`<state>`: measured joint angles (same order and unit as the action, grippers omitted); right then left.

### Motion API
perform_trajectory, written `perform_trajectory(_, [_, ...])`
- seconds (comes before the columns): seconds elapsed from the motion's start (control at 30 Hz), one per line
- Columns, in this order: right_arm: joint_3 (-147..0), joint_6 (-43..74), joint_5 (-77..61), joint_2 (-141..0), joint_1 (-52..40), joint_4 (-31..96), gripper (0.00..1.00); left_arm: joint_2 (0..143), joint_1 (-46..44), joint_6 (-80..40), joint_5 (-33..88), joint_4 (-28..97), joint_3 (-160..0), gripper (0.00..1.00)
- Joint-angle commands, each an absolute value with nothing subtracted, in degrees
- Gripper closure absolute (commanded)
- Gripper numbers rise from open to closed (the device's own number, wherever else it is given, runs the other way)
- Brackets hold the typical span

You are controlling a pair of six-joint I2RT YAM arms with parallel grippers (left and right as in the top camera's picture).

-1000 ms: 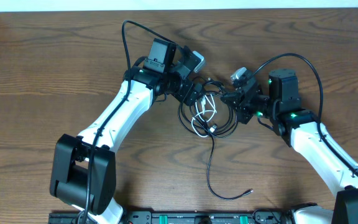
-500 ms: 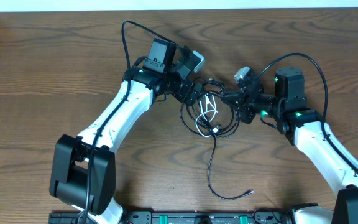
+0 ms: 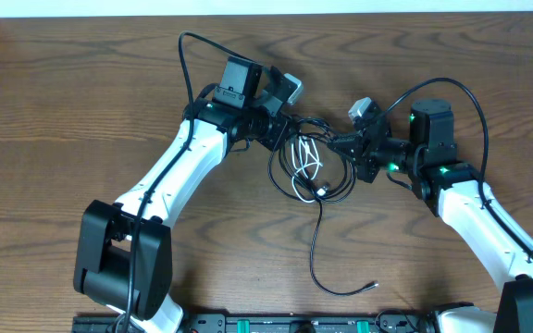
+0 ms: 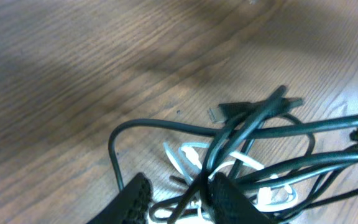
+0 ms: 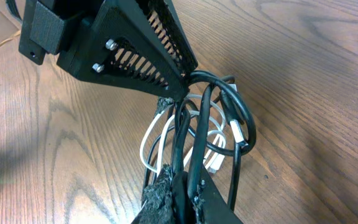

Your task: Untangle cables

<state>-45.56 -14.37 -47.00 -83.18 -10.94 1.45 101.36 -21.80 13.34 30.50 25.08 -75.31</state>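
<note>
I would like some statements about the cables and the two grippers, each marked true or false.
1. The white cable is inside the tangle. True.
2. The right gripper is open. False: it is shut on black cables.
3. One black tail leaves the tangle and ends in a free plug. True.
4. The tangle is in a basket. False: there is no basket, only the wooden table under it.
5. A black cable runs between the fingers of the left gripper. True.
</note>
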Motion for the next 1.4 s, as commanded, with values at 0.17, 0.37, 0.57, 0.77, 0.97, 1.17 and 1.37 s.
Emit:
perform_trajectory(0.17, [-45.9, -13.6, -45.8, -82.0, -10.9, 1.4, 0.98, 100.1, -21.5, 12.9, 31.5, 23.7, -75.2, 0.92])
perform_trajectory(0.37, [-45.9, -13.3, -41.9, -82.0, -10.9, 2.7, 0.82, 100.1, -21.5, 12.9, 31.5, 23.6, -75.2, 0.92])
perform_trajectory(0.57, [-45.9, -13.3, -41.9, -82.0, -10.9, 2.9, 0.15, 100.1, -21.5, 12.9, 31.5, 22.7, -75.2, 0.92])
perform_trajectory(0.77, [-45.9, -13.3, -39.1, -82.0, -10.9, 3.0, 0.01, 100.1, -21.5, 12.9, 31.5, 22.8, -75.2, 0.92])
perform_trajectory(0.97, [-45.9, -13.3, -33.4, -82.0, -10.9, 2.3, 0.01, 100.0, -21.5, 13.0, 37.3, 23.3, -75.2, 0.92])
perform_trajectory(1.17, [-45.9, -13.7, -25.7, -82.0, -10.9, 0.3, 0.01, 100.0, -21.6, 18.8, 49.8, 26.9, -75.2, 0.92])
perform_trajectory(1.37, [-45.9, -15.5, -24.9, -82.0, -10.9, -5.5, 0.01, 99.9, -21.5, 26.6, 51.4, 34.7, -75.2, 0.92])
